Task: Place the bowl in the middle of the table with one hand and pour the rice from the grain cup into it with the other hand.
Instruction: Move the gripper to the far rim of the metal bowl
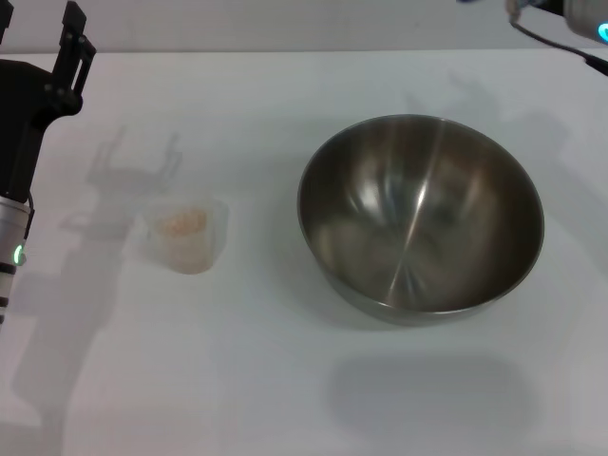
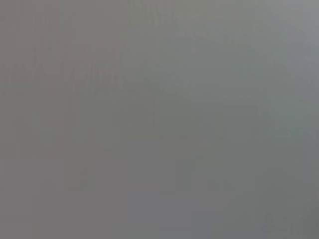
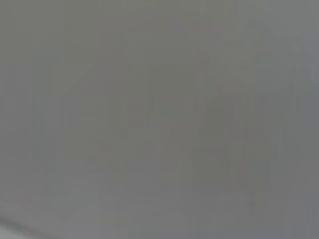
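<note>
I am reading the grain cup (image 1: 186, 234) lower right of the left claw (image 1: 72, 38) — fingers spread, empty; right claw's state open.

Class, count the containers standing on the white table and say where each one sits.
2. The grain cup, holding rice, stands on the robot's left side of the table. The bowl, empty, sits right of centre. The wrist views show nothing, so none seems hidden.

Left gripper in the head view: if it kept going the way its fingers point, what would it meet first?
The left gripper points toward the table's far edge, away from the grain cup and bowl. Its path looks free, though depth is unclear.
</note>
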Robot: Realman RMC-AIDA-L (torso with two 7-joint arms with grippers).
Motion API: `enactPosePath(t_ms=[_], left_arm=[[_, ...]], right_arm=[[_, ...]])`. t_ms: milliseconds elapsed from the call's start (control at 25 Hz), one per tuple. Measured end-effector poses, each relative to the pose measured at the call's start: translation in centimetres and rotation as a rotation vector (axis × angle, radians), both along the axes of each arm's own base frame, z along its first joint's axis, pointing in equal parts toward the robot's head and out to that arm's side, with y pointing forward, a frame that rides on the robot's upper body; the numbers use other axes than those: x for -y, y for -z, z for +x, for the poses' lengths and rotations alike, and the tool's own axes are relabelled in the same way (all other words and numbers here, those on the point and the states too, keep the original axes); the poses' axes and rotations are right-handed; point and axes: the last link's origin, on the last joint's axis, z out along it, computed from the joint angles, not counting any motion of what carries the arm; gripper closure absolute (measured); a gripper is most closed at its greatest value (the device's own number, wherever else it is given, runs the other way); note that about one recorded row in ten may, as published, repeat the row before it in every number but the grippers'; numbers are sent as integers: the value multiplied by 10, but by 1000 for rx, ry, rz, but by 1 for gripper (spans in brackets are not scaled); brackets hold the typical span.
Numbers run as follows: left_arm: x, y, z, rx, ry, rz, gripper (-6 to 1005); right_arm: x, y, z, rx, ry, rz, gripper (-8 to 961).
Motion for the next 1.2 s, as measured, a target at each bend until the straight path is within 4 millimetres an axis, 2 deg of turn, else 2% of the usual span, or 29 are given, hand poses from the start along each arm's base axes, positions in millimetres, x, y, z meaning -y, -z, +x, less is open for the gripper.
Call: enactPosePath(t_ms=[200,400,440,640,800,1200], left_arm=[[1,0,-2,-1,-6,2,276],[1,-1,-3,-9,-8,1,276],[1,-1,-3,-9,-8,1,276],[0,-1,-3,-12,-8,1,276],[-2,-1,-4,-21,-10,0,276],[-2,-1,-3,-18,-7,-1,276]], right_arm=[[7,-21,1,55,171,-215,198],[3,-27,17,79,322,-373,199],[-1,-27,25,97,361,-427,199],[-3,-20,37,123,411,-505,199],[-1,-16,41,149,419,-529,199],[0,1,67,191,485,-585,231]])
